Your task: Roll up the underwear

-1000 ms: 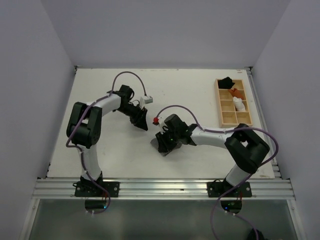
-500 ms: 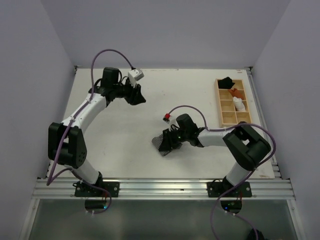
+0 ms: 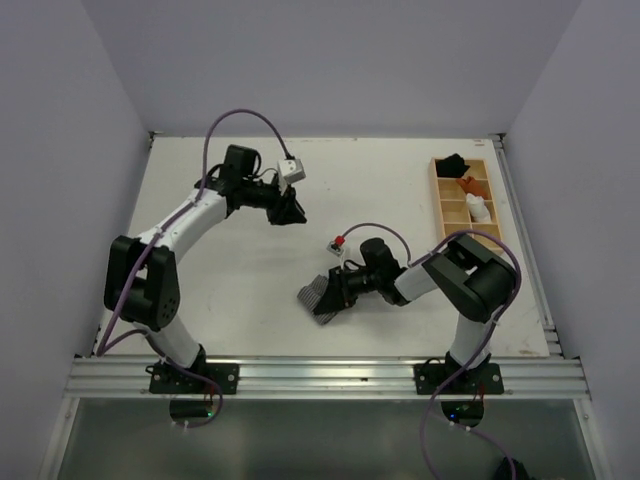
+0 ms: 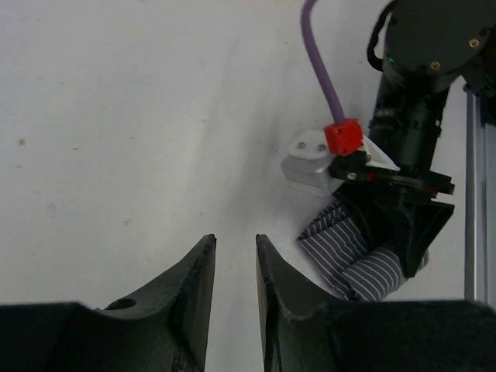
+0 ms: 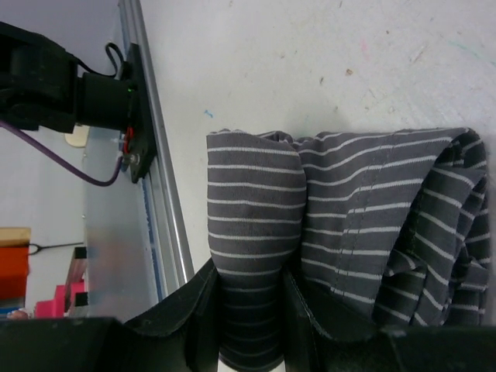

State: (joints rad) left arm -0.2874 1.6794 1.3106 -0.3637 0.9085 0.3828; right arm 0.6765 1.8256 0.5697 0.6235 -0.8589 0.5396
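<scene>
The underwear (image 3: 318, 296) is a grey cloth with thin white stripes, lying partly rolled on the white table near the front middle. My right gripper (image 3: 340, 288) reaches in low from the right and is shut on a rolled fold of it. In the right wrist view that fold fills the gap between the fingers (image 5: 249, 279), and the rest of the underwear (image 5: 364, 209) bunches to the right. My left gripper (image 3: 292, 212) hovers further back and left, apart from the cloth. Its fingers (image 4: 235, 242) stand narrowly open with nothing between them, and the underwear (image 4: 345, 252) shows beyond to the right.
A wooden compartment tray (image 3: 447, 210) sits at the back right, holding a black bundle (image 3: 453, 162), an orange one (image 3: 470, 186) and a white one (image 3: 479, 209). A metal rail (image 3: 320, 375) runs along the near table edge. Walls close in the left, back and right.
My left arm rose higher above mid-table, shifting only slightly. My right gripper kept its hold, and the underwear shifted slightly left.
</scene>
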